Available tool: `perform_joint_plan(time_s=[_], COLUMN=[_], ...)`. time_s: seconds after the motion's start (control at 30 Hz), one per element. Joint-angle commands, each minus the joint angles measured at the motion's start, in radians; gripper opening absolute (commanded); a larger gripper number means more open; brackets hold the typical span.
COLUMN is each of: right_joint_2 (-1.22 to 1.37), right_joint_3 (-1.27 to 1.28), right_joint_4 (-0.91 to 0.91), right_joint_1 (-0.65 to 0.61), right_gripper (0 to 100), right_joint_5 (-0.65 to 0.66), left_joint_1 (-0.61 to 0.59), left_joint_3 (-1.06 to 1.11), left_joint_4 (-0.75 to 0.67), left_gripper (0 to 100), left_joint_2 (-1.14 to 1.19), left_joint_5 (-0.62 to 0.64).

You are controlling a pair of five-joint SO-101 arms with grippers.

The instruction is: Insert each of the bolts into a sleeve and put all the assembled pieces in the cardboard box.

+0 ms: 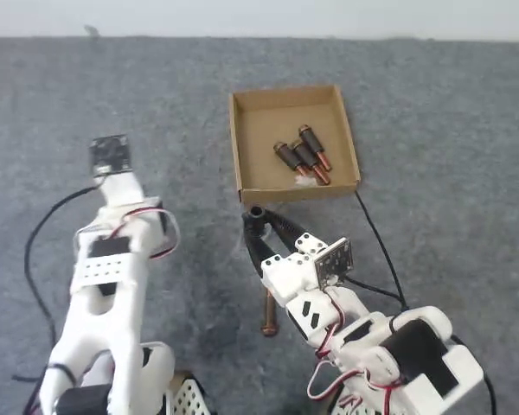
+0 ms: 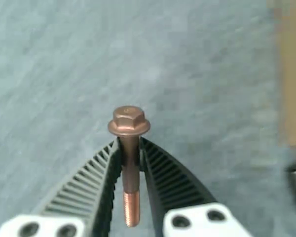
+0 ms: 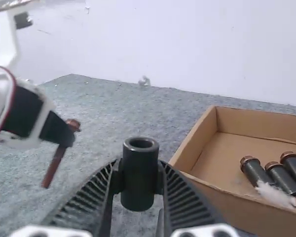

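While the bolt (image 2: 130,170) sits pinched by its shank between the closed-in fingers of the left gripper (image 2: 129,145), off to the left of the cardboard box (image 1: 239,143), the right gripper (image 3: 139,174) clamps a black sleeve (image 3: 139,160) upright just before the box's near wall, and three assembled pieces (image 1: 301,159) lie inside the box!

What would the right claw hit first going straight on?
Likely the gray carpet: the right claw, gripping a sleeve, points between the cardboard box and left claw. Depth's unclear.
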Motion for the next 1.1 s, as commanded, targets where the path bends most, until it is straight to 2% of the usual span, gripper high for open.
perform_joint_plan(time_s=[0.0, 0.43, 0.63, 0.8, 1.07], right_joint_2=[-0.012, -0.012, -0.012, -0.012, -0.012], right_joint_3=[0.018, 0.018, 0.018, 0.018, 0.018], right_joint_4=[-0.021, -0.018, -0.018, -0.018, -0.018], right_joint_1=[-0.002, -0.005, -0.004, -0.004, -0.004], right_gripper=[0.6, 0.6, 0.6, 0.6, 0.6], right_joint_5=[-0.009, -0.009, -0.009, -0.009, -0.009], left_joint_1=[0.121, 0.318, 0.417, 0.514, 0.628], left_joint_3=[-0.013, -0.005, 0.024, 0.031, 0.033], left_joint_4=[-0.135, -0.539, -0.42, -0.233, 0.012], left_gripper=[1, 1, 1, 1, 1], left_joint_2=[-0.048, -0.055, -0.245, -0.496, -0.779], left_joint_5=[0.0, 0.002, 0.037, 0.124, 0.133])
